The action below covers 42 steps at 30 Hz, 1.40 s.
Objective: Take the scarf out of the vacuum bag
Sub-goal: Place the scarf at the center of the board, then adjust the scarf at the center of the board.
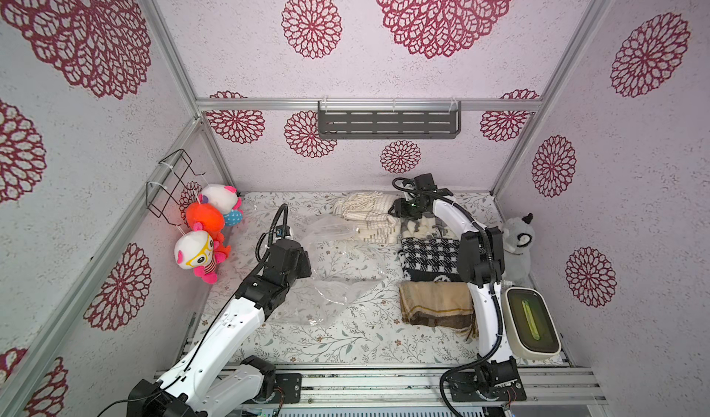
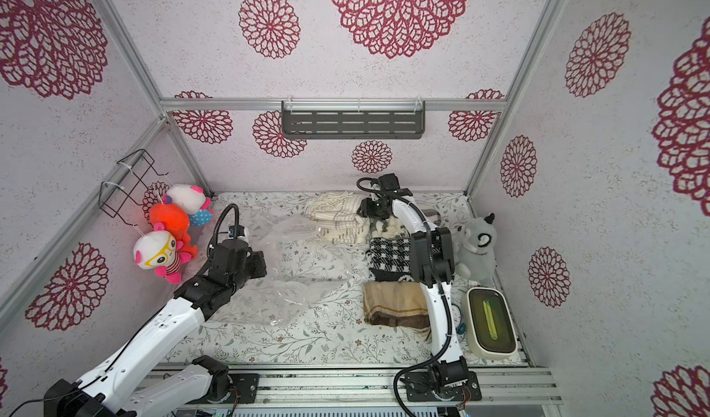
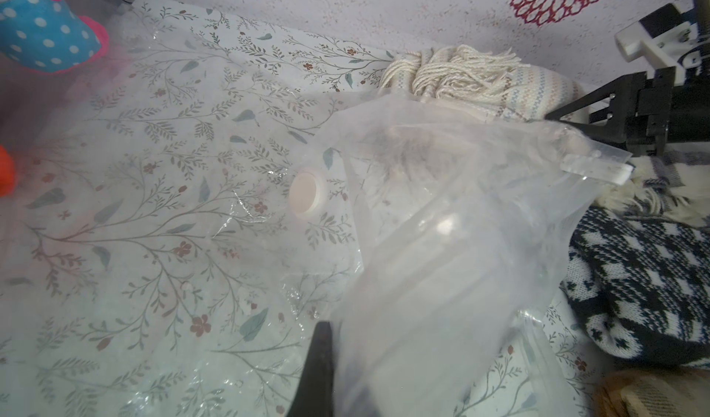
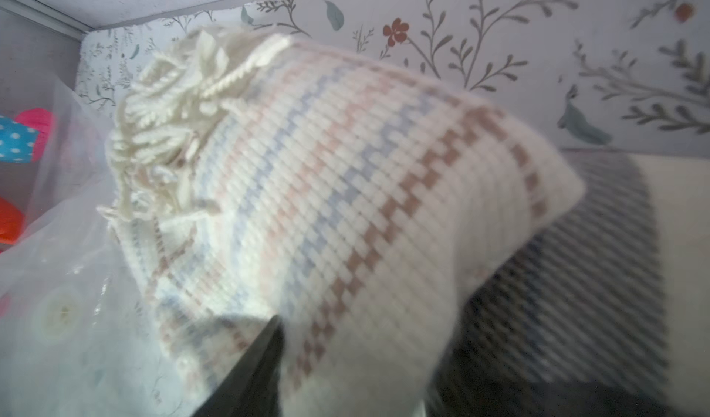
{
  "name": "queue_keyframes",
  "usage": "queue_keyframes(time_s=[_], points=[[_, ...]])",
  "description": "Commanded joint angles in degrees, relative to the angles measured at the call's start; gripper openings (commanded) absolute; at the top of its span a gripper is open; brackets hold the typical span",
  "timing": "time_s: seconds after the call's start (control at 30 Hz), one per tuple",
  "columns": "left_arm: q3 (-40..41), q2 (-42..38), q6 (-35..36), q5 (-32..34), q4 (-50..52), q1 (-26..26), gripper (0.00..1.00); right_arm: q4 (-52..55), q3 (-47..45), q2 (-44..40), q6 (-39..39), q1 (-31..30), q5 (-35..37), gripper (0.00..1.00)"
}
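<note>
Clear vacuum bag point(image 1: 338, 280) pinched in closed left fingers point(image 3: 319, 357); right arm point(image 1: 455, 213) arches over cream scarf point(image 1: 369, 219), right fingers point(image 4: 249, 376) gap unclear.

Cream scarf point(image 1: 369, 213) with pastel zigzags, clear vacuum bag point(image 1: 334, 280), floral tablecloth point(image 1: 345, 346)

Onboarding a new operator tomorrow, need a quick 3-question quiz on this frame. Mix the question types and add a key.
1. True or false: the left gripper is shut on the vacuum bag.
2. Pick one. The right gripper is at: A) the cream fringed scarf; B) the tan scarf; C) the grey plush toy.
3. How many plush toys hang by the wire rack?
Key: 1 true; 2 A; 3 three.
</note>
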State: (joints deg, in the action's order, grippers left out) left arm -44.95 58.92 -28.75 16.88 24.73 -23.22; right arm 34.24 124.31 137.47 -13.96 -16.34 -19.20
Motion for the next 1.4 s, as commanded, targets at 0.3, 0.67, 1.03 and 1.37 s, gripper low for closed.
queue_keyframes(time_s=[0.3, 0.67, 1.03, 1.37], points=[[-1.5, -0.5, 0.0, 4.0, 0.8, -0.2, 0.00, -5.8, -6.2, -16.7, 1.4, -4.6, 7.2, 0.59], [-2.3, 2.7, 0.9, 5.1, -0.7, -0.2, 0.00, -6.8, 17.1, 9.5, -0.3, -8.7, -4.6, 0.56], [-1.3, 2.5, 0.3, 3.0, -2.5, -0.3, 0.00, -20.9, -24.7, -11.9, -1.4, -9.4, 7.8, 0.48], [-0.1, 2.8, 0.8, 3.4, -2.8, -0.4, 0.00, -21.1, -24.2, -10.9, -3.7, -4.8, 12.3, 0.45]])
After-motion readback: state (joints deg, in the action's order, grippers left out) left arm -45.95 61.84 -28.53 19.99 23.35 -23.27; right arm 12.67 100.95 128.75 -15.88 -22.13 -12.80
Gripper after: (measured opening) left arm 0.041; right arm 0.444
